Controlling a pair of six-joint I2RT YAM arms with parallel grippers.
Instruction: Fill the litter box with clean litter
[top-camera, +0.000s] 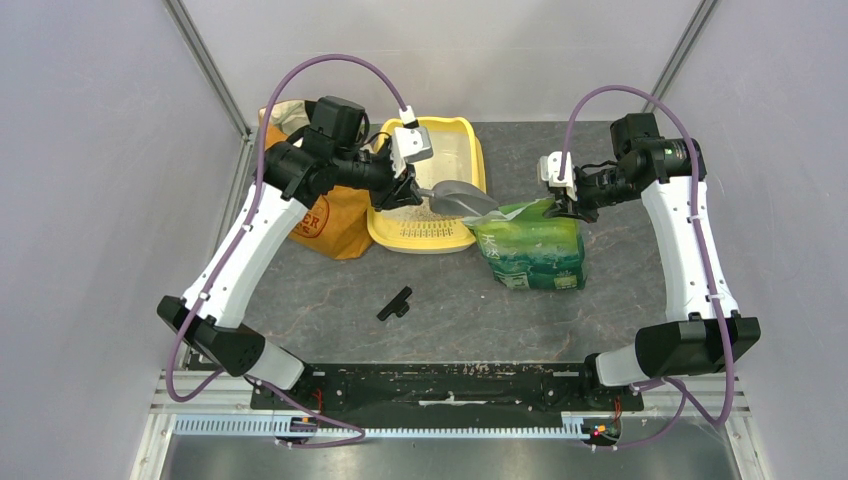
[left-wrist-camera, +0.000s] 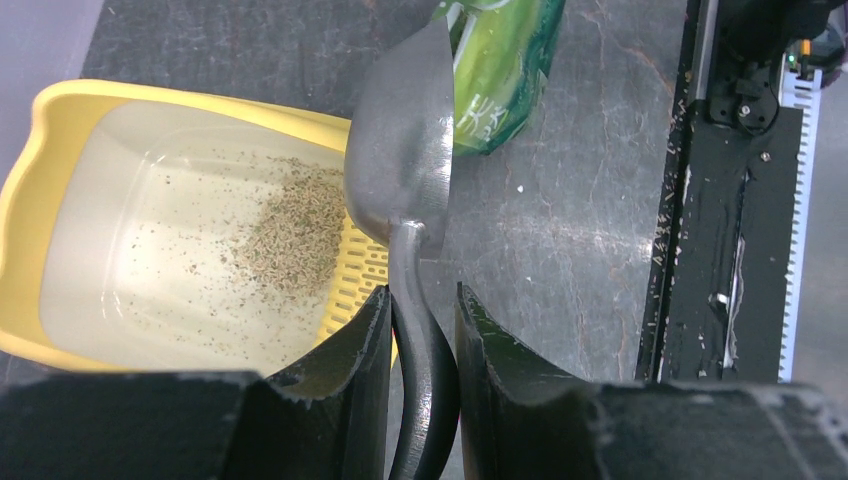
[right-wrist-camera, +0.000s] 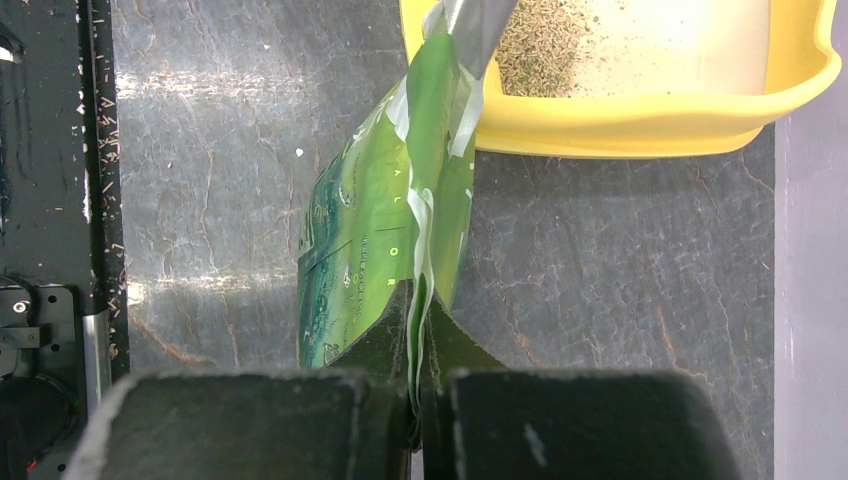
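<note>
The yellow litter box (top-camera: 476, 158) sits at the back centre, with a small speckled heap of grey-brown litter (left-wrist-camera: 296, 230) by its slotted strip (left-wrist-camera: 362, 272). My left gripper (left-wrist-camera: 422, 310) is shut on the handle of a grey scoop (left-wrist-camera: 400, 175), whose bowl reaches from the box's rim into the mouth of the green foil bag (top-camera: 532, 250). My right gripper (right-wrist-camera: 421, 300) is shut on the bag's top edge (right-wrist-camera: 425, 230) and holds it up. The box (right-wrist-camera: 640, 110) and litter (right-wrist-camera: 540, 40) also show in the right wrist view.
An orange paper bag (top-camera: 330, 222) stands left of the litter box, under my left arm. A small black clip (top-camera: 395, 303) lies on the grey table in front. The black base rail (top-camera: 450, 385) runs along the near edge.
</note>
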